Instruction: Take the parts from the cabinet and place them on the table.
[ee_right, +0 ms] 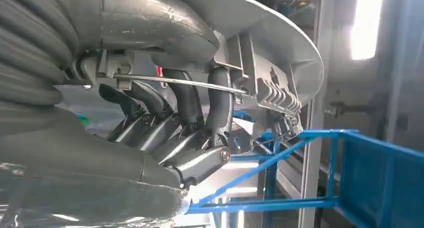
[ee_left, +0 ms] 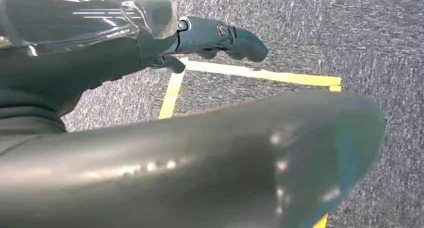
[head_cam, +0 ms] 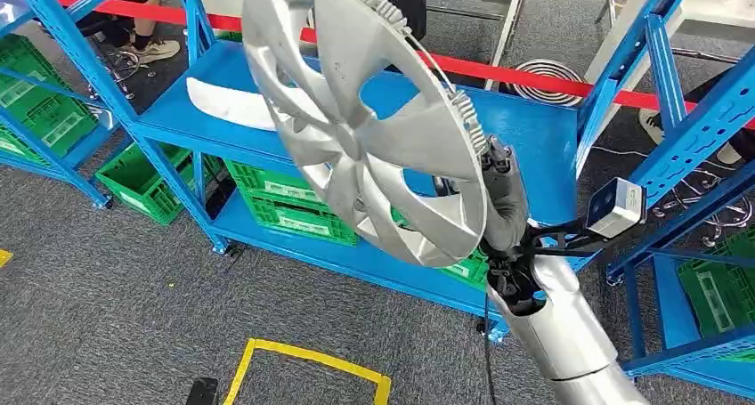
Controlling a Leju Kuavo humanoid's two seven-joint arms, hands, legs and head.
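Hubcap (head_cam: 356, 120), silver with curved spokes and openings between them, is up in the air in front of the blue shelving; you see it in the head view tilted, with its face to the camera. Your right robot hand (head_cam: 499, 187) holds it at the lower right part of its rim. In the right wrist view the dark fingers (ee_right: 187, 100) curl around the rim from behind, over a thin wire ring and the ribbed clips of the back side, and the thick grey thumb lies on the other side, so this robot hand is closed on the part. The silver right arm (head_cam: 561, 334) rises from the lower edge toward the rack, with a small grey camera box (head_cam: 614, 206) on a bracket at the wrist.

Your left robot hand (ee_left: 220, 37) hangs over the grey carpet near a yellow tape line (ee_left: 260, 75); it is open, with its fingers stretched out.

Behind the hubcap stands the blue metal rack (head_cam: 534, 129), and a pale curved piece (head_cam: 227, 104) lies on its shelf. Green plastic crates (head_cam: 285, 205) sit on the lower shelf and on the floor. A red tape (head_cam: 525, 74) runs behind the rack. A person's feet in shoes (head_cam: 147, 49) are at the far left.
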